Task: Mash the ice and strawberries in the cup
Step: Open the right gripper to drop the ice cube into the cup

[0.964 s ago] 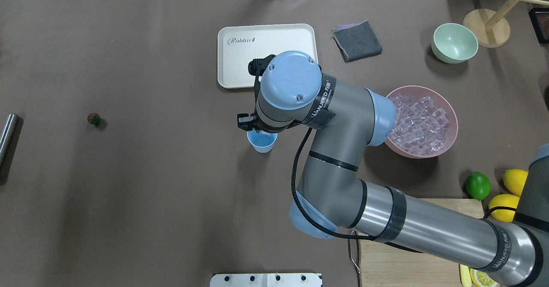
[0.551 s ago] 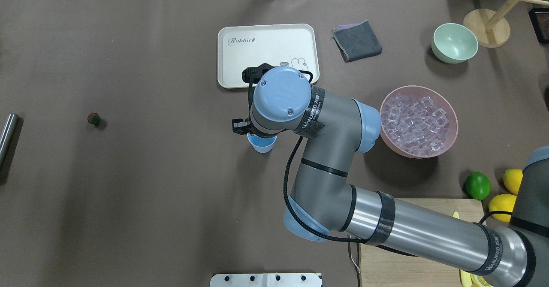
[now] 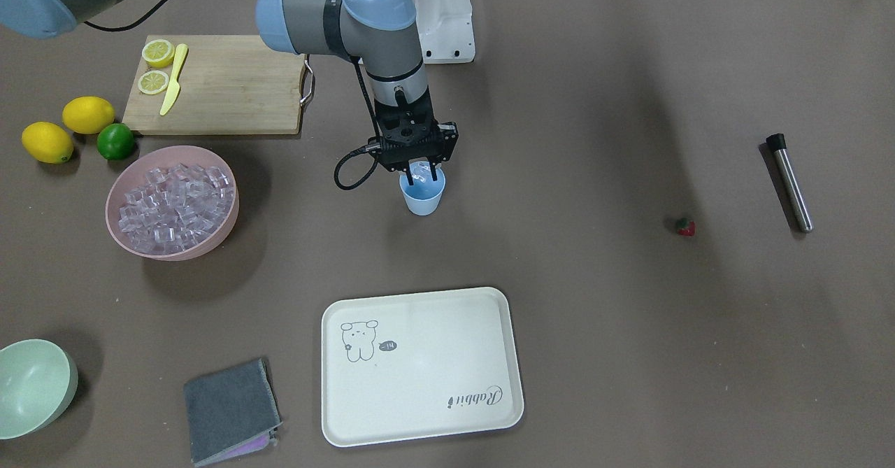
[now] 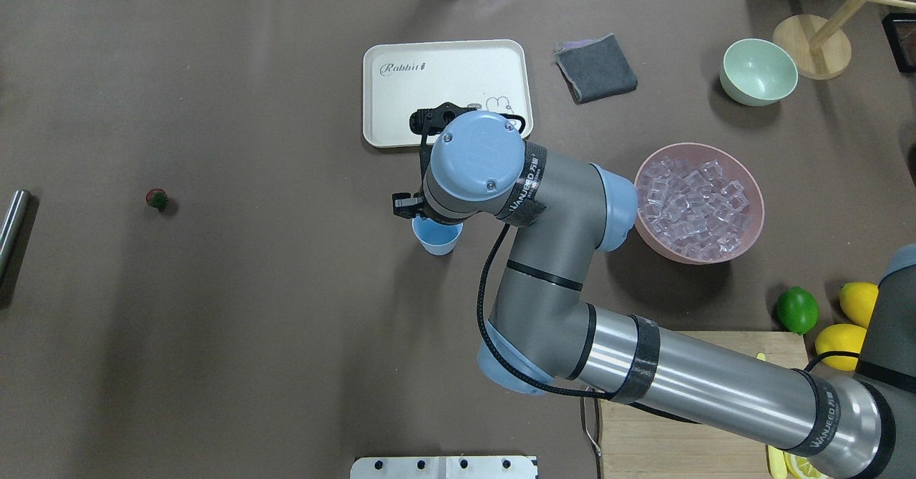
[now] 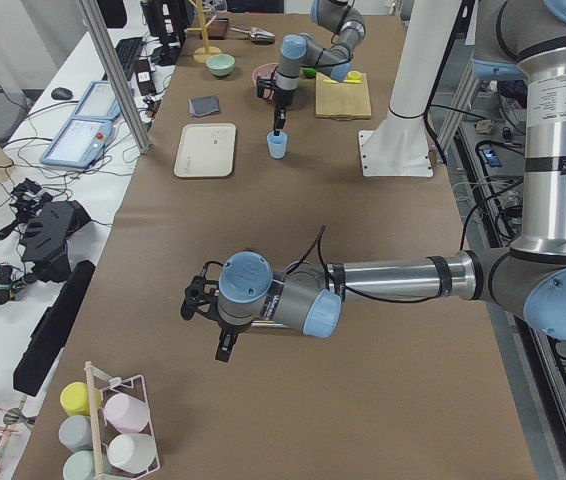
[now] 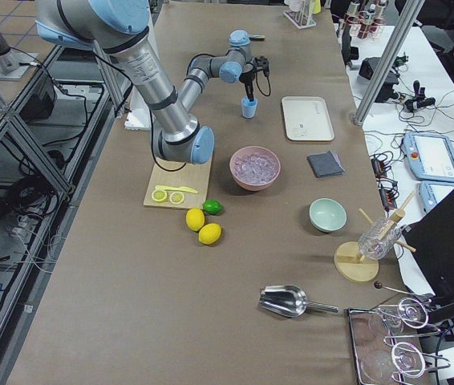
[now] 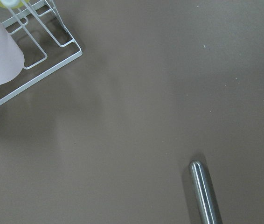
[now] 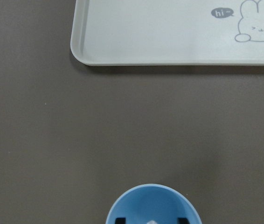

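Overhead: right gripper (image 3: 420,169) mostly hidden under own wrist (image 4: 478,157), which also covers far rim of cup (image 4: 438,239). Right wrist cam: cup cut off at btm edge, only fingertips (image 8: 119,220) peek in. In side view left gripper (image 5: 222,352) too small to judge jaws.

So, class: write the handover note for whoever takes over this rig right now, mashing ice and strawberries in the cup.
Right tool: closed, fingertips inside the cup, a clear piece between them.
Left tool: over bare table near the metal rod; open or shut unclear.
Most ice sits in the pink bowl; the strawberry lies on the table, far from the cup.
Left: add strawberry, mash.
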